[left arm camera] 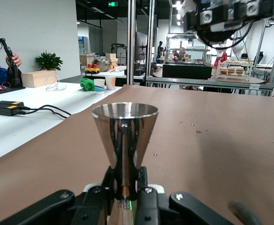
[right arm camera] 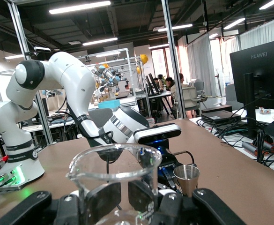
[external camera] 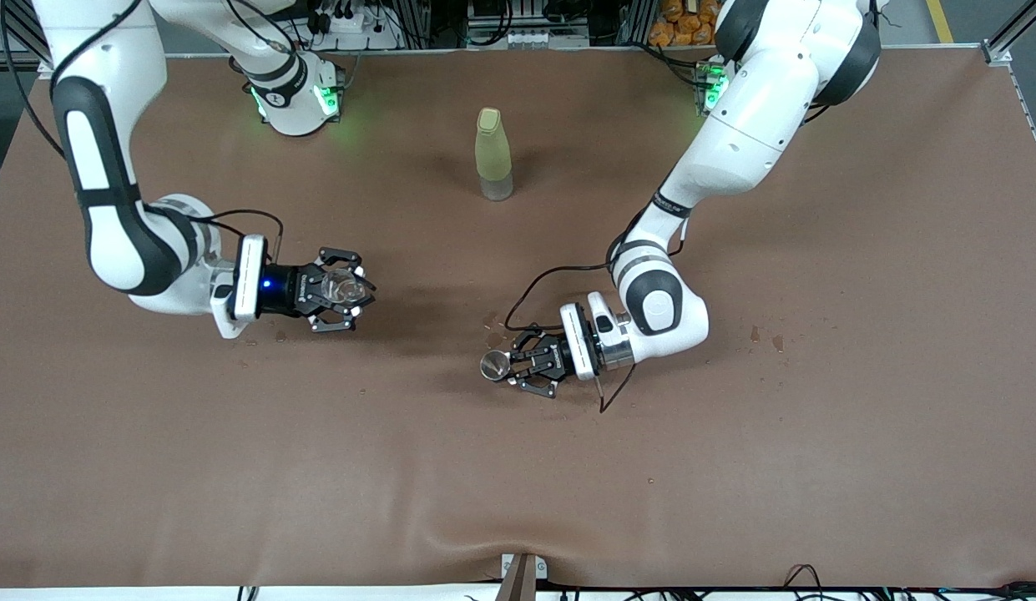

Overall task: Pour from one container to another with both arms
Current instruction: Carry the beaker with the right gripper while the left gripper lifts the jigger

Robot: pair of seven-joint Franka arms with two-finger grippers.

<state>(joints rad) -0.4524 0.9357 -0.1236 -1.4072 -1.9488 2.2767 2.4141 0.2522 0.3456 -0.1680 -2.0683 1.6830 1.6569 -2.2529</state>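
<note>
My right gripper (external camera: 356,290) is shut on the small transparent cup (external camera: 345,288), over the table toward the right arm's end. In the right wrist view the cup (right arm camera: 113,164) stands upright between the pads of the right gripper (right arm camera: 128,199). My left gripper (external camera: 511,366) is shut on the shiny metal cup (external camera: 493,365), over the middle of the table. In the left wrist view the left gripper (left arm camera: 126,180) pinches the narrow base of the upright metal cup (left arm camera: 125,129). The two cups are well apart. The metal cup (right arm camera: 186,177) also shows in the right wrist view.
A tall yellow-green bottle (external camera: 493,154) stands on the brown table (external camera: 735,467), nearer the robots' bases and between the two arms. Small drops (external camera: 764,336) mark the table toward the left arm's end. A black cable (external camera: 543,288) loops by the left wrist.
</note>
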